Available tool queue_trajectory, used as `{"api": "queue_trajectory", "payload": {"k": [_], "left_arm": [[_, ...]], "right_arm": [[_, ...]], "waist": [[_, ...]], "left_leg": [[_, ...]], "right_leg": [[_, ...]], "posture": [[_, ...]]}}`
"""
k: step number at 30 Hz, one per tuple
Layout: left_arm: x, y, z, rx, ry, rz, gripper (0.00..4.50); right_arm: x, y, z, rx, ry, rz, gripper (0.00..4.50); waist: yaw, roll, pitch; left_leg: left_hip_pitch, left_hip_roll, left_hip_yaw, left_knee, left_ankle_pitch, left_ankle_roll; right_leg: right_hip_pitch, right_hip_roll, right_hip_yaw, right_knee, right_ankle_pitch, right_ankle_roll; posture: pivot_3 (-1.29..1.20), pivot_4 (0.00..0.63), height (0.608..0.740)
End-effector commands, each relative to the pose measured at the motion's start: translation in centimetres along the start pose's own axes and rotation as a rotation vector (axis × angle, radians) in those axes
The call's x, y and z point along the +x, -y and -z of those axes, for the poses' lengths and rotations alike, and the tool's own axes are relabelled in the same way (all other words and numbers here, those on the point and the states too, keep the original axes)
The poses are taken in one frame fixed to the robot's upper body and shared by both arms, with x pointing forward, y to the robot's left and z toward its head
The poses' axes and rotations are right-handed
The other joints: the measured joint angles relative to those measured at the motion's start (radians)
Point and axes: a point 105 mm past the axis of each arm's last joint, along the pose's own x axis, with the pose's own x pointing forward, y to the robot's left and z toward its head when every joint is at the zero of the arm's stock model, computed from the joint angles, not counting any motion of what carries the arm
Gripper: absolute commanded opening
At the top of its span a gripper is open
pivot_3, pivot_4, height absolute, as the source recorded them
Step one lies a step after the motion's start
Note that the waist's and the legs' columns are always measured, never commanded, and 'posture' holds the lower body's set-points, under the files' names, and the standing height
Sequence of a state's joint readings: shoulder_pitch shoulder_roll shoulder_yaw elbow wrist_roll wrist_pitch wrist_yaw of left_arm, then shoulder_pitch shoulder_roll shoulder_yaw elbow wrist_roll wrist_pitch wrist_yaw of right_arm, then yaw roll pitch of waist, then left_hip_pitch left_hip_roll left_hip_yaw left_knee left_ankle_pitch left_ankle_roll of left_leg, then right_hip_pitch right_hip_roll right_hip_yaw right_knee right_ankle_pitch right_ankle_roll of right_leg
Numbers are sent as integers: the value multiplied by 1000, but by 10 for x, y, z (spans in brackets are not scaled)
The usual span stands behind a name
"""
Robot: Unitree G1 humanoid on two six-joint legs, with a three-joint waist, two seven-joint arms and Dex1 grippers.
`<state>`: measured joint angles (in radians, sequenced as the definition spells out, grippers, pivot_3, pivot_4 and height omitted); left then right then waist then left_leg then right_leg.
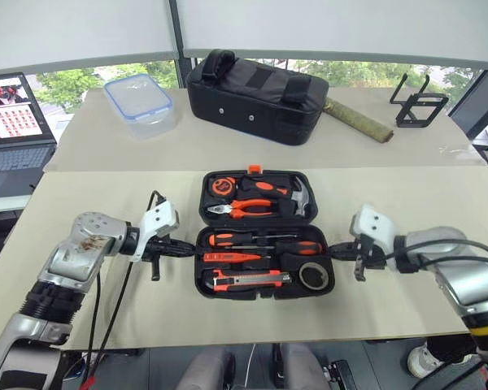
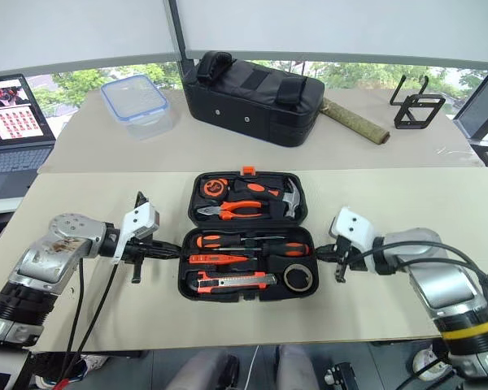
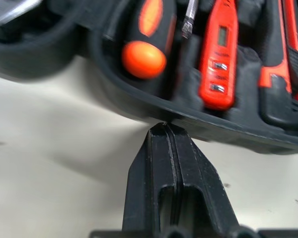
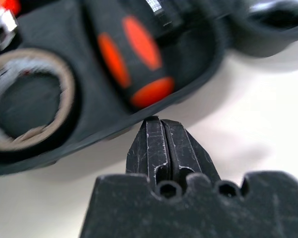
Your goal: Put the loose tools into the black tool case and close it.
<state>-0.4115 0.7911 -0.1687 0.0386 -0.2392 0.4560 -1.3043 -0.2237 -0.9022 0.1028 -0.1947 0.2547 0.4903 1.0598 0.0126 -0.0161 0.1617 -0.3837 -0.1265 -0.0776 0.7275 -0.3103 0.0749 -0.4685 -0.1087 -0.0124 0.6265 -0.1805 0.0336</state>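
At table centre, open black tool case [image 1: 264, 233], tools seated in recesses. At its nine o'clock, left gripper [image 1: 181, 248] clenched empty at rim; at three o'clock, right gripper [image 1: 335, 251] likewise. Contact with rim unclear. Beyond, twelve o'clock, fabric bag [image 1: 256, 97].

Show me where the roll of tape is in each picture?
Left eye view: tape roll in the near right corner of the open black case.
Right eye view: same corner.
Left wrist view: not in it.
Right wrist view: tape roll beside a black-and-orange handle.
Shared landmark: that screwdriver handle.
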Motion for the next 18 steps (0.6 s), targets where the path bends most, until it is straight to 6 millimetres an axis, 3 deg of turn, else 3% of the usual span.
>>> {"api": "queue_trajectory", "payload": {"k": [1, 3, 4, 7, 10, 13, 15, 17, 18], "left_arm": [[-13, -7, -2, 37, -8, -70, 26], [-24, -15, 5, 8, -34, -126, 26], [-30, -19, 6, -11, -37, -151, 264], [-47, -36, 2, -117, 2, -226, 1026], [-53, -59, -15, -253, 87, -284, 2076], [-50, -74, -37, -391, 178, -276, 3088], [-36, -82, -49, -498, 203, -265, 3880], [-23, -87, -57, -560, 200, -250, 4482], [-16, -91, -61, -585, 203, -250, 4500]], "right_arm": [[-12, 11, -6, -43, 12, 105, 0], [-22, 23, 1, -15, -15, 183, 0], [-28, 28, 2, -6, -23, 211, 0], [-41, 42, -1, 60, 2, 276, 826], [-44, 58, -15, 170, 84, 321, 1847], [-41, 74, -33, 282, 174, 337, 2851], [-32, 86, -45, 335, 208, 352, 3624], [-21, 95, -54, 382, 213, 352, 4268], [-13, 100, -58, 411, 213, 355, 4462]], "waist": [[0, 0, 0], [0, 0, 0], [0, 0, 0], [0, 0, 0], [0, 0, 0], [2, 0, 0], [0, 0, 0], [-3, 0, 0], [-4, 0, 0]], "left_leg": [[1, 0, 0, 1, 0, 0], [1, 0, 0, 1, 0, 0], [1, 0, 0, 1, 0, 0], [2, 0, 1, 0, 0, -1], [2, 0, 1, 0, 0, -1], [1, -1, 1, 1, 1, -1], [1, -1, 0, 2, 1, -1], [1, -1, 0, 3, 1, -1], [0, -1, 1, 3, 1, -1]], "right_leg": [[1, 0, 0, 0, 0, 0], [1, 0, 0, 0, 0, 0], [1, 0, 0, 1, 0, 0], [0, 1, 1, 2, 0, 0], [1, 2, 1, 2, 0, 0], [1, 2, 0, 2, 1, -1], [1, 0, 0, 3, 1, -1], [1, 0, 0, 4, 1, -1], [0, 0, 0, 4, 1, -1]], "posture": [[0, 150, 714], [0, 150, 714], [0, 150, 714], [0, 150, 714], [0, 150, 714], [0, 150, 714], [0, 150, 714], [0, 150, 714], [0, 150, 714]]}}
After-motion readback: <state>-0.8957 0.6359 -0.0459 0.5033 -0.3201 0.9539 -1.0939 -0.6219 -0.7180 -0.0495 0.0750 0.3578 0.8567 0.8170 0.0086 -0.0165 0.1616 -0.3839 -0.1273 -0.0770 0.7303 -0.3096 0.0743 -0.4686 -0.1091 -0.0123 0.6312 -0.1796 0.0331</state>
